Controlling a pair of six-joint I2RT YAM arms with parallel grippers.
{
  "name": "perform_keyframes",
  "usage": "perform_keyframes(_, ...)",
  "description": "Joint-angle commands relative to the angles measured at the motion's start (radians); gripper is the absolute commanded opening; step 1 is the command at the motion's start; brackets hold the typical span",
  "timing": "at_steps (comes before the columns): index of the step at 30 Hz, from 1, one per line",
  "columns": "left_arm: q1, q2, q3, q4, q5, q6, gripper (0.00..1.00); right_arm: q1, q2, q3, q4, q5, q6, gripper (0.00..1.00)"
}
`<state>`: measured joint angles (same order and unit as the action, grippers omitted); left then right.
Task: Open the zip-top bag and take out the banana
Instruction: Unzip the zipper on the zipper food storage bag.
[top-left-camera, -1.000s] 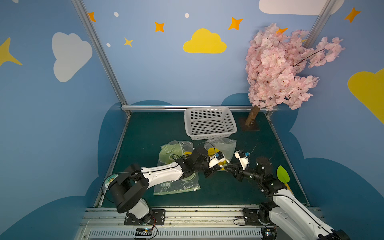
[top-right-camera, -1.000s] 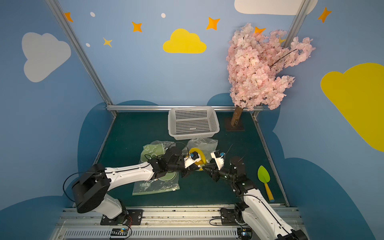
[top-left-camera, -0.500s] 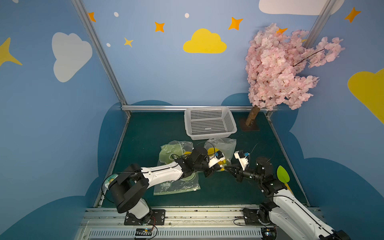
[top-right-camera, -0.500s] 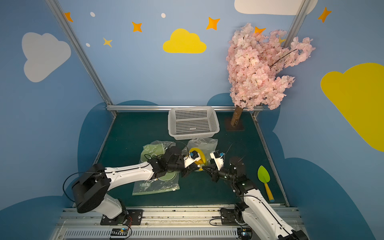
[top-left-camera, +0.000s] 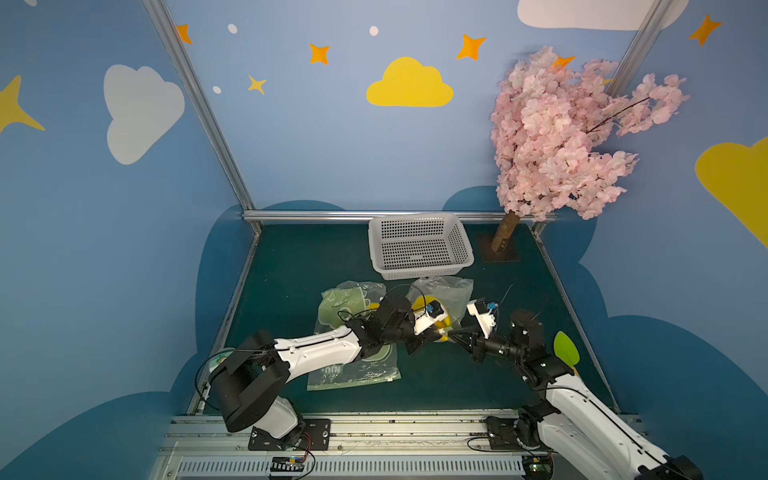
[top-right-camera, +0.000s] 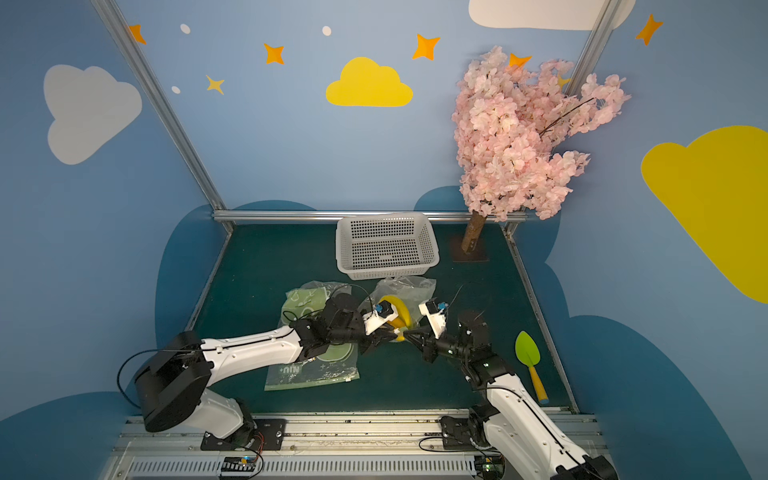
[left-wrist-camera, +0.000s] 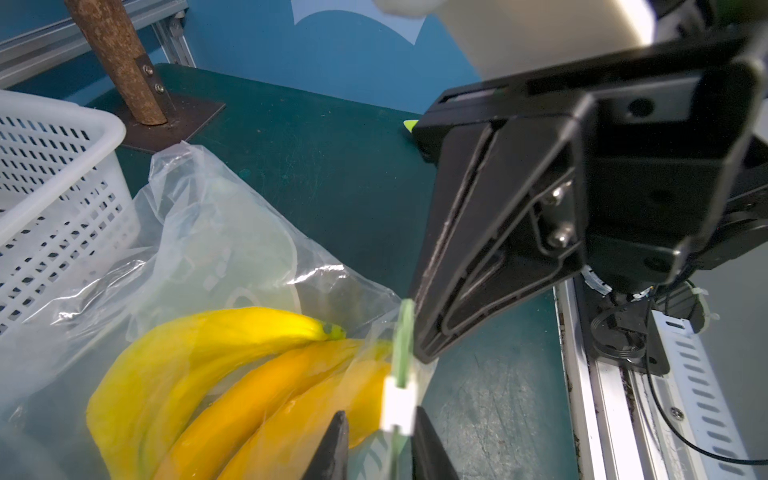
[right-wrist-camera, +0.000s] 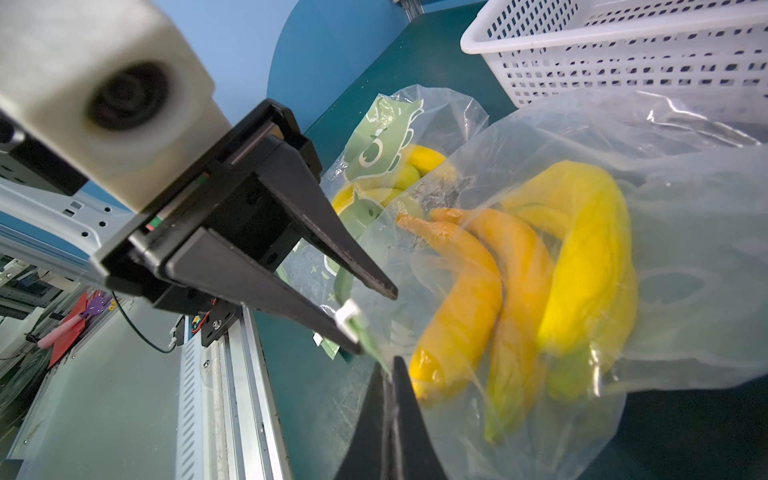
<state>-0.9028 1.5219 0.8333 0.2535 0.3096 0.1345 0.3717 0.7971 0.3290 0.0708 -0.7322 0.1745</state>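
- Banana bunch (left-wrist-camera: 216, 374): yellow, several fruits, inside the clear zip-top bag (left-wrist-camera: 187, 232).
- The bag lies on the green table mat, just in front of the white mesh basket (top-left-camera: 415, 272). I cannot tell whether its far end touches the basket wall.
- The fruit ends point at the zip end and stop just short of the green zip strip (left-wrist-camera: 405, 332). A white slider (left-wrist-camera: 398, 405) rides on that strip.
- Right gripper (left-wrist-camera: 415, 320): jaws pressed together, pinching the zip strip right beside the slider.
- Left gripper (right-wrist-camera: 374, 322): jaws spread, one on either side of the slider. One tip may brush it, but no squeeze shows.
- In both top views the two grippers meet tip to tip at the near end of the bag, with the bananas just beyond the tips.
- Step in hand, as I read it: opening the zip. The mouth looks closed along its visible length, and nothing is out.
- The next move calls for the left jaws to close squarely on the slider, then draw it along the strip away from the right gripper's pinch.
- The right gripper must hold firm, or the thin film may simply drag and bunch up.
- Off to the left arm's side lies a second, green-printed bag (top-left-camera: 345, 303), also showing yellow fruit through the film. It is not the one being held.
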Motion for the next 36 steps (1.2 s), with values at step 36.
perform_keyframes(36, 0.002, 0.011, -0.008, 0.047, 0.054, 0.025, 0.27, 0.007, 0.006, 0.033, 0.004, -0.023, 0.011, 0.0)
